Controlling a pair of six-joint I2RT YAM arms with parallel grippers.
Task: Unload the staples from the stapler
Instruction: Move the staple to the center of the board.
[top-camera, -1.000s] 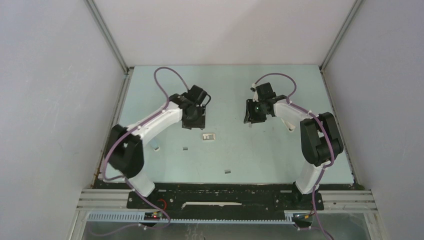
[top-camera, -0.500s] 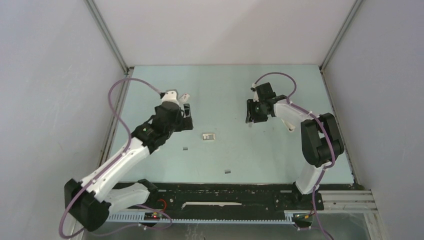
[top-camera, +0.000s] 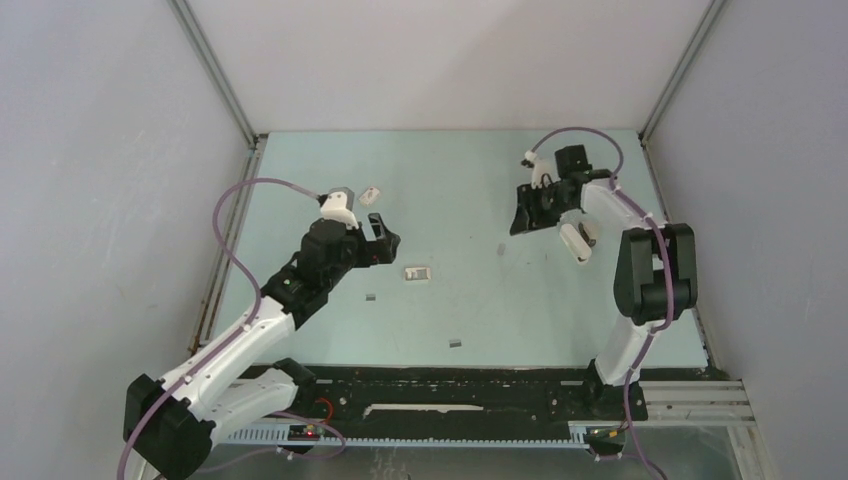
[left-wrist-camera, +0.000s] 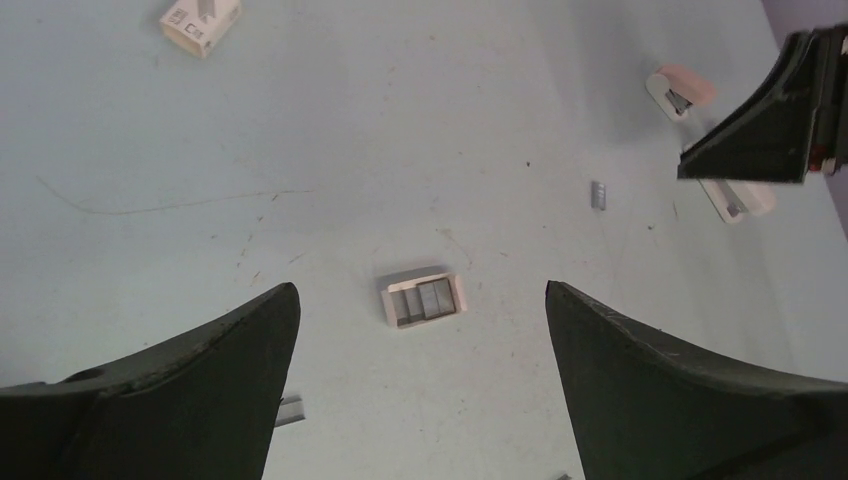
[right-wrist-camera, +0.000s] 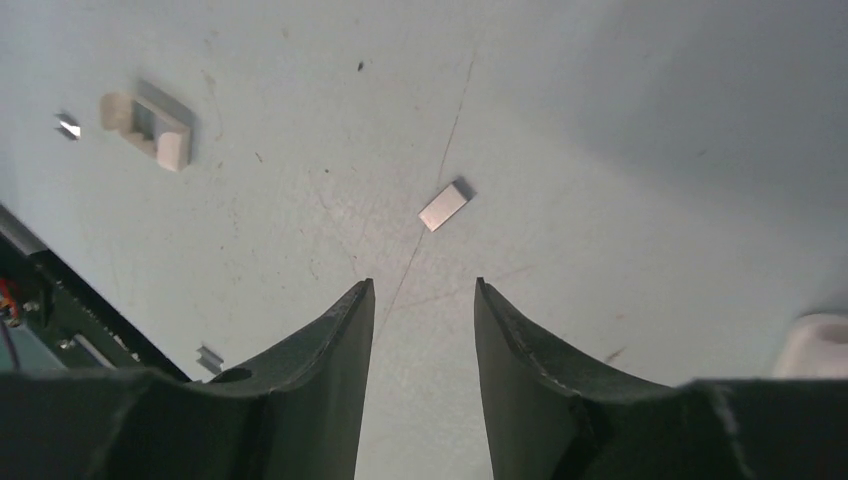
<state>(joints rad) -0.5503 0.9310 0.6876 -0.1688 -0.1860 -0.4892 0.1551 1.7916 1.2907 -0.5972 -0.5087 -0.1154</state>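
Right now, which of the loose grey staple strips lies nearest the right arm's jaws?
The staple strip just ahead of the right jaws. The other two lie much farther: one past the small white tray, one near the front edge of the table.

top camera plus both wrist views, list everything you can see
table: 1, pale green, floor of the white-walled enclosure
staple strips: 3 loose, dark grey, scattered across the middle of the table
tray: 1, white with grey strips inside, table centre
small box: 1, white, beyond the left gripper
stapler pieces: 2, white, one pinkish on top, right side by the right arm
cables: 2, purple, one looped along each arm
left gripper: 1, black, open and empty, above the table left of the tray
right gripper: 1, black, open and empty, above the far right of the table
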